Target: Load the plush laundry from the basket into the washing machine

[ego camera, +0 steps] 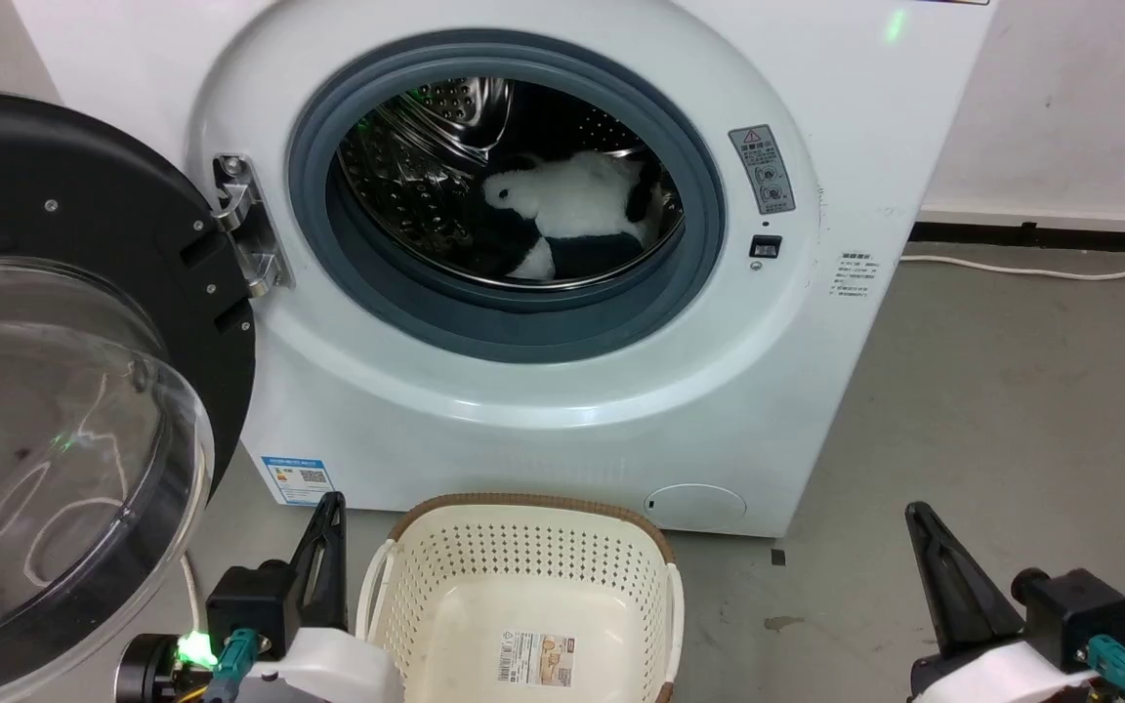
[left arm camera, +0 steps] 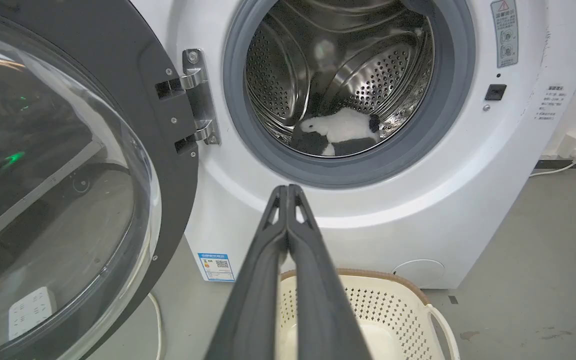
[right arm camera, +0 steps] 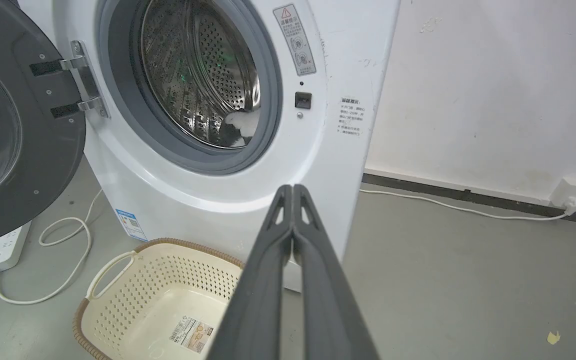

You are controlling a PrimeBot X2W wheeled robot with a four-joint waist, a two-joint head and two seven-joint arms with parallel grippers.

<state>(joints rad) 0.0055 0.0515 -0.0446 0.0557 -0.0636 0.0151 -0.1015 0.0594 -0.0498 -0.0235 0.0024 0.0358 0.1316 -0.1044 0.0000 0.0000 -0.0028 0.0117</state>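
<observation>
Head view: the fluffy white-and-black plush laundry [ego camera: 577, 210] lies inside the big white washing machine [ego camera: 816, 322] (door swung wide); the cream perforated basket [ego camera: 523, 576] stands below. Left wrist view: left claw [left arm camera: 288, 192] pressed together. Right wrist view: right claw [right arm camera: 293, 192] likewise, pinching nothing.

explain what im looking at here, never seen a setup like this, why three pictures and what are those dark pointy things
It is a two-armed robot seen through three cameras. The head view looks down at a white washing machine with its door swung open. The other two cameras sit on the wrists, each looking along its own pair of long dark fingers. The left gripper and right gripper are both shut and hold nothing. On the grey floor stands a cream basket containing only a paper label. The black-and-white plush laundry already lies inside the steel drum.
</observation>
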